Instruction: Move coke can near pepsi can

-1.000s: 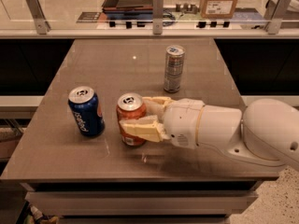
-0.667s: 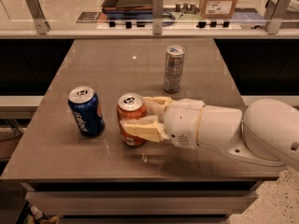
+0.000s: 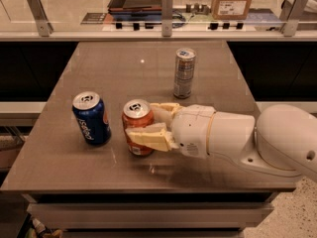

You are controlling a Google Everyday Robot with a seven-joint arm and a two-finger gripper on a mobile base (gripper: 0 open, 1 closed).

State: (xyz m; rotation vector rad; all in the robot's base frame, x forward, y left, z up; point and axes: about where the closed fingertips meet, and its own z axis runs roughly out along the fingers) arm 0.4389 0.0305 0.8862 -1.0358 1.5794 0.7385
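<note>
The gripper (image 3: 140, 119) has its jaws open around the upright coke can (image 3: 136, 108), one finger across its front, one behind. Just past the fingertips stands the pepsi can (image 3: 91, 118), near but not touching; a silver can (image 3: 184, 73) stands well beyond the far finger on the table (image 3: 99, 63)

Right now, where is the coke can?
The coke can stands near the table's front edge, between the fingers of the end effector, right of the pepsi can.
</note>
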